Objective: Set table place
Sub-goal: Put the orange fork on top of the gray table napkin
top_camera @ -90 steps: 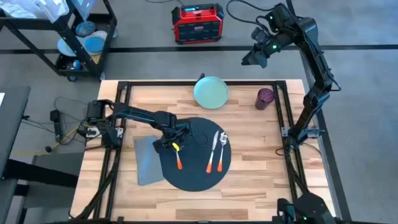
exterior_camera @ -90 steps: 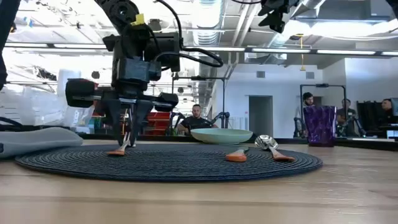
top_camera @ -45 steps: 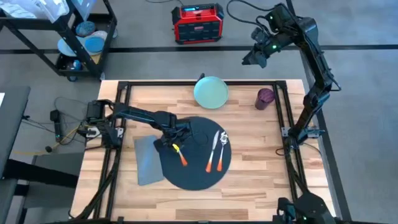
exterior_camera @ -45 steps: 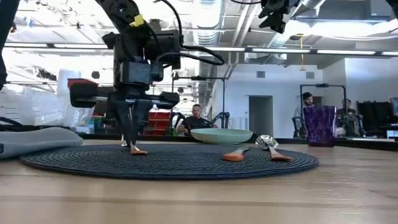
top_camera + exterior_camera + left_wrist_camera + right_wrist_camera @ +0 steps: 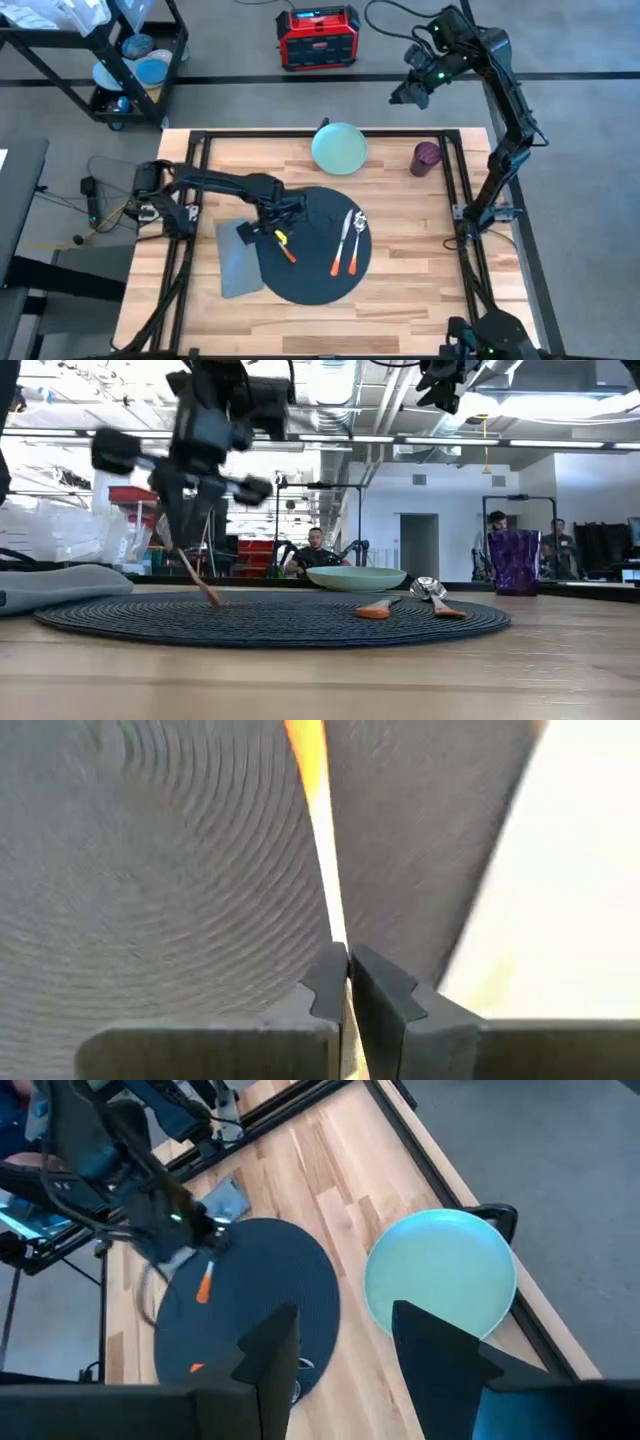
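Note:
The round dark placemat (image 5: 315, 262) lies mid-table on the light-wood table (image 5: 400, 290). My left gripper (image 5: 270, 237) hangs over the mat's left part, shut on an orange-handled utensil (image 5: 288, 254) that slants down to the mat (image 5: 270, 622). Two more orange-handled utensils (image 5: 345, 245) lie on the mat's right part. The pale green plate (image 5: 339, 148) rests on the table at the far edge. My right gripper (image 5: 405, 95) hovers open, high beyond the far edge, and looks down on the plate (image 5: 440, 1275). My left gripper pinches the utensil's pale metal end (image 5: 337, 928) between its two shut fingers (image 5: 322, 988), coming from above and tipped. The fingers lie along the utensil. It slants down out of the hold, and its orange handle end (image 5: 212, 599) touches the placemat.
A grey napkin (image 5: 234, 262) lies at the mat's left side, partly under it. A purple cup (image 5: 427, 157) stands at the far right. Black framing (image 5: 205, 150) edges the table. People (image 5: 315, 550) show in the room behind. Bare wood lies at the near and right sides.
My left gripper has risen, tipped over and gone a little toward the table's left edge, still shut on the utensil. The utensil has gone from nearly upright to slanting, and its handle end has swung toward the right while staying on the mat.

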Robot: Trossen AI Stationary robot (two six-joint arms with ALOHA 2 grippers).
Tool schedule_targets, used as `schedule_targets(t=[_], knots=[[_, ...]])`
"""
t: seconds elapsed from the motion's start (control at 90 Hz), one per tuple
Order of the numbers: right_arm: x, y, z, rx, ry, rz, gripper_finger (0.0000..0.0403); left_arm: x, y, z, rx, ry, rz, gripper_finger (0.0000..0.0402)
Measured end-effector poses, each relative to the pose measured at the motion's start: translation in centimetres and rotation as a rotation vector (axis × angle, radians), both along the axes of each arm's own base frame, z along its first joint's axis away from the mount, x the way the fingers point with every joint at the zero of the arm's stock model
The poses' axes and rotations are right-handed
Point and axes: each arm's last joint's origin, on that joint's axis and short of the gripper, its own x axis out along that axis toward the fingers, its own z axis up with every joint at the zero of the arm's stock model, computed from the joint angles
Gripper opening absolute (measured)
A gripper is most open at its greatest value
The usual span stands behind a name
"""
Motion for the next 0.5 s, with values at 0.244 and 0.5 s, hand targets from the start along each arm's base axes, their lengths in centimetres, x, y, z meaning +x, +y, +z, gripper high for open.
schedule_targets(t=[0.244, 0.5], knots=[[0.0, 0.0, 0.0, 0.000, 0.000, 0.001, 0.0148, -4.2, -2.3, 3.9, -0.037, -0.098, 0.001, 0.0000], [0.0, 0.0, 0.0, 0.007, -0.001, -0.004, 0.0148, -7.3, -3.3, 2.9, -0.023, -0.347, 0.005, 0.0000]])
